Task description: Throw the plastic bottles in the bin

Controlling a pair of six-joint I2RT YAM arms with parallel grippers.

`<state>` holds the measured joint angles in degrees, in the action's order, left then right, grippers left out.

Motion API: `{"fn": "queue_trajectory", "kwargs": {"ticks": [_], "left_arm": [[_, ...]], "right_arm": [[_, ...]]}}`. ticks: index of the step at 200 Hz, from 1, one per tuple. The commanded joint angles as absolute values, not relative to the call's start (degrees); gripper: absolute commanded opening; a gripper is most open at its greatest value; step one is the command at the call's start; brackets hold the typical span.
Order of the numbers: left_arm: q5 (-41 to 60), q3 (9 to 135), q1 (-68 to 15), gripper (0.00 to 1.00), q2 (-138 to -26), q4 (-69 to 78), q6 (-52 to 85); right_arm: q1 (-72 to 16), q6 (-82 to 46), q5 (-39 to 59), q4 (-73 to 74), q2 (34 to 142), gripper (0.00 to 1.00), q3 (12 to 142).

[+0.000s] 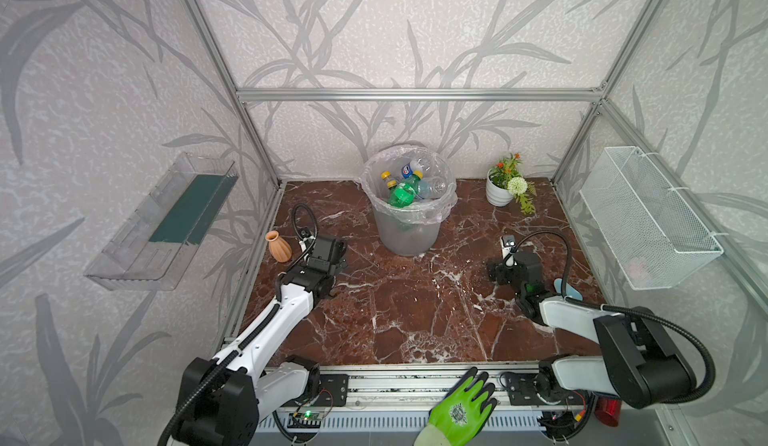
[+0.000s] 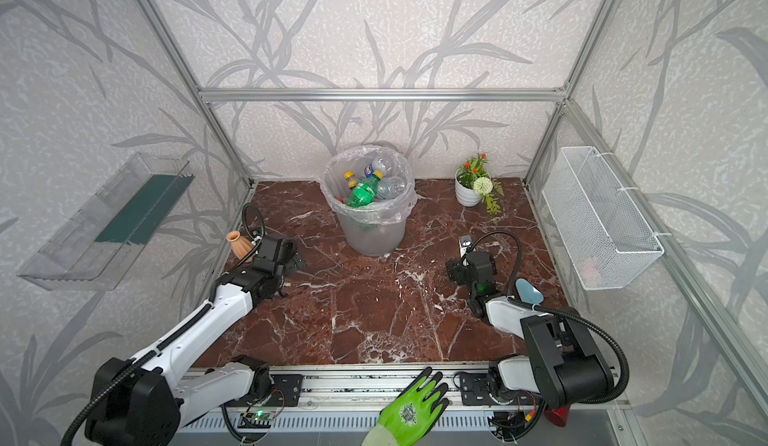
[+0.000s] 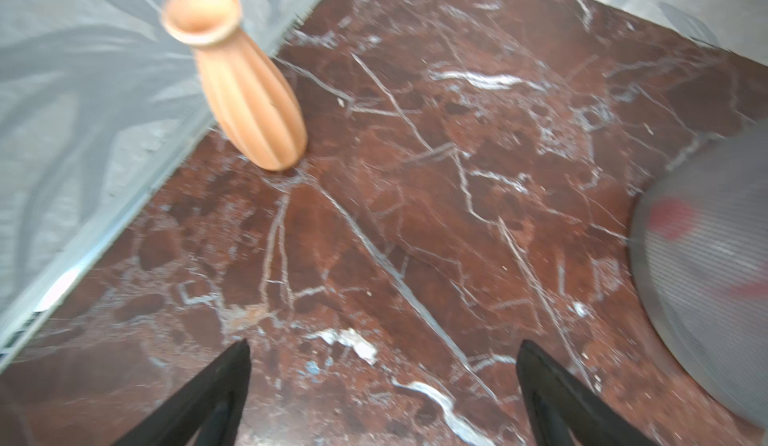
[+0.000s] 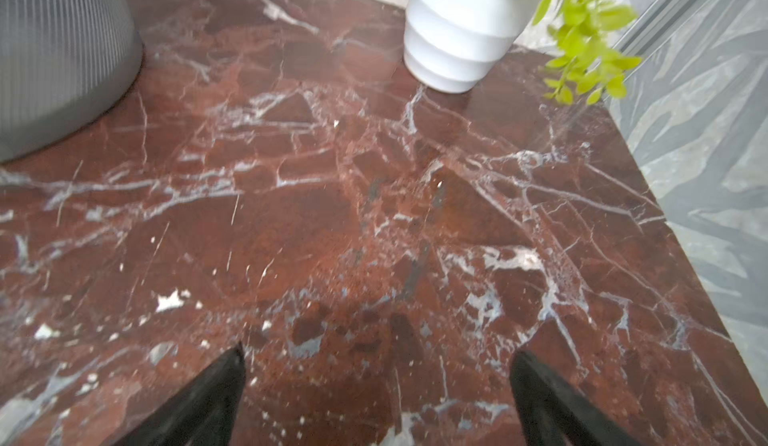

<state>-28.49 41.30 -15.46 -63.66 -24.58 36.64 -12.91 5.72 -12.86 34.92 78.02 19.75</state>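
The bin (image 1: 409, 232) (image 2: 376, 236), grey and lined with a thin bag, stands at the back middle of the marble table. Several plastic bottles lie inside it, among them a green one (image 1: 402, 193) (image 2: 361, 193) with a yellow cap and a clear one (image 1: 434, 186). Every bottle that shows is in the bin. My left gripper (image 1: 341, 255) (image 2: 297, 257) hovers low, left of the bin, open and empty (image 3: 384, 344). My right gripper (image 1: 492, 272) (image 2: 453, 271) is low to the bin's right, also open and empty (image 4: 378, 352). The wrist views catch the bin's wall (image 3: 706, 277) (image 4: 62, 57).
A terracotta vase (image 1: 279, 247) (image 3: 249, 90) stands by the left wall near my left gripper. A white flower pot (image 1: 498, 192) (image 4: 457, 28) sits at the back right. A wire basket (image 1: 648, 219) hangs on the right wall, a clear shelf (image 1: 158, 223) on the left. A green glove (image 1: 461, 406) rests on the front rail.
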Motion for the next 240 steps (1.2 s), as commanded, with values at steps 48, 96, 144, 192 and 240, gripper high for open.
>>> {"fn": "queue_trajectory", "kwargs": {"ticks": [48,96,144,192,240], "left_arm": [[-41.7,41.0,-15.4,0.99,-60.9,-26.1,36.8],[-60.4,35.7,-15.4,0.99,-63.2,-14.3,34.4],[-67.3,34.7,-14.8,0.99,-78.3,-3.9,31.6],[-52.2,32.6,-13.9,0.99,-83.8,23.1,11.4],[-25.9,22.0,-5.7,0.95,-84.7,48.3,2.3]], "right_arm": [[-8.1,3.9,-7.8,59.1,90.4,0.99,19.6],[-8.0,4.5,-5.4,55.6,90.3,0.99,21.3],[-7.9,4.5,-5.4,55.1,90.1,0.99,21.4],[-8.0,4.4,-5.4,55.1,90.0,0.99,21.3],[-7.9,4.4,-5.4,55.1,90.0,0.99,21.3]]}}
